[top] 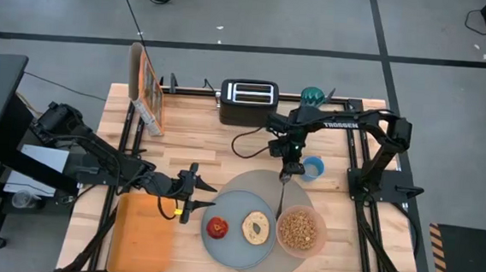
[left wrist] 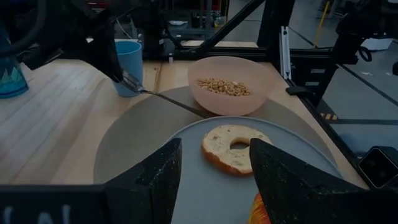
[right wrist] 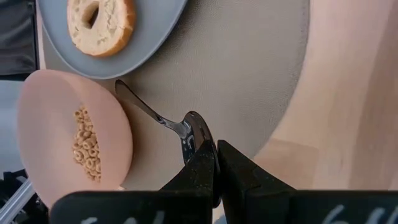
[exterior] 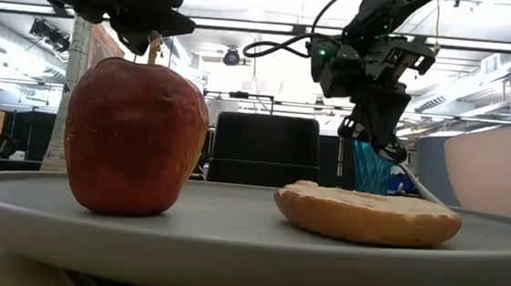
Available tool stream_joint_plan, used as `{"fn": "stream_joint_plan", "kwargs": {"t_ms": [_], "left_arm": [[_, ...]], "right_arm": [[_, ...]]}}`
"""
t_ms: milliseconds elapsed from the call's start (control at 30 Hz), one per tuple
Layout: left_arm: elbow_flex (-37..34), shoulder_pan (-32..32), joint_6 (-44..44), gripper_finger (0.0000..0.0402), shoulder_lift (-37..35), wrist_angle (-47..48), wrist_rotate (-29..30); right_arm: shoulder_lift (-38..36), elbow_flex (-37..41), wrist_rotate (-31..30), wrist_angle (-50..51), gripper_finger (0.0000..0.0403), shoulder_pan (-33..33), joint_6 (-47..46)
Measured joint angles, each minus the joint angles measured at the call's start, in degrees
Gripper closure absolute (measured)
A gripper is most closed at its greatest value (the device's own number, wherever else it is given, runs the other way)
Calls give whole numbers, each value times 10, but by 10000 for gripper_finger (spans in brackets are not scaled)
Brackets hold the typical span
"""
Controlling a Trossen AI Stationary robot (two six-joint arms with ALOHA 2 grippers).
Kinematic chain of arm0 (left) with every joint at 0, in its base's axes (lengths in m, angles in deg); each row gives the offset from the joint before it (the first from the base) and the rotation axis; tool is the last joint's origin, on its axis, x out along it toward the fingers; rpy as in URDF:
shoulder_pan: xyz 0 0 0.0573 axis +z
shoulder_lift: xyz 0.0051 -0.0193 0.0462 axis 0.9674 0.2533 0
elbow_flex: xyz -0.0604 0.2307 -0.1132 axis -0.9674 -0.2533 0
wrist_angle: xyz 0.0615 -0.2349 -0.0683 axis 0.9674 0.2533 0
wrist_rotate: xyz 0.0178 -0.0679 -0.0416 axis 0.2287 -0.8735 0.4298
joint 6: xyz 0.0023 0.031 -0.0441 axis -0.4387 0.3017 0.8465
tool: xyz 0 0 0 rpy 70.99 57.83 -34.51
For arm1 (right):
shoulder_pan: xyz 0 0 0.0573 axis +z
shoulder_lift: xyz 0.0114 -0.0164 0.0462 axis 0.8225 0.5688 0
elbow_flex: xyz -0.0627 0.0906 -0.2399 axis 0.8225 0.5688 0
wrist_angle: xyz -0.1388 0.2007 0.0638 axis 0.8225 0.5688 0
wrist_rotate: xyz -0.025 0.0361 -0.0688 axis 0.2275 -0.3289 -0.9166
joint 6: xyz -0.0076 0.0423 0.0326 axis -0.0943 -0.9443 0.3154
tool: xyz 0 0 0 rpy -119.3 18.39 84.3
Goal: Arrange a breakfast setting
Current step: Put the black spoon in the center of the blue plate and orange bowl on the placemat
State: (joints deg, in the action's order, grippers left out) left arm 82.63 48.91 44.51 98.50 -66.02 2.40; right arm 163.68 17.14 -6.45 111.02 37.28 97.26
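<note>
So the right gripper is over the far edge of the mat, fingers pinched together on the bowl end of the spoon. The spoon's handle slants down to the mat, its tip ending in the gap between the plate and the bowl. In the right wrist view the spoon head sits right at the fingertips, gripped.

The plate sits on the near part of the mat, with the apple on its left side and the bagel to the right of it, apart from each other. The bowl has cereal in it and sits on the mat just right of the plate.

Left gripper hangs just left of the plate, fingers spread apart, holding nothing. A blue cup stands just right of the right gripper, off the mat.
</note>
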Motion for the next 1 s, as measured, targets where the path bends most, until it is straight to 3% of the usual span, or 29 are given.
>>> {"fn": "stream_joint_plan", "kwargs": {"t_ms": [1000], "left_arm": [[0, 0, 1, 205, 0, 1, 0]], "right_arm": [[0, 59, 40, -117, 382, 96, -85]]}}
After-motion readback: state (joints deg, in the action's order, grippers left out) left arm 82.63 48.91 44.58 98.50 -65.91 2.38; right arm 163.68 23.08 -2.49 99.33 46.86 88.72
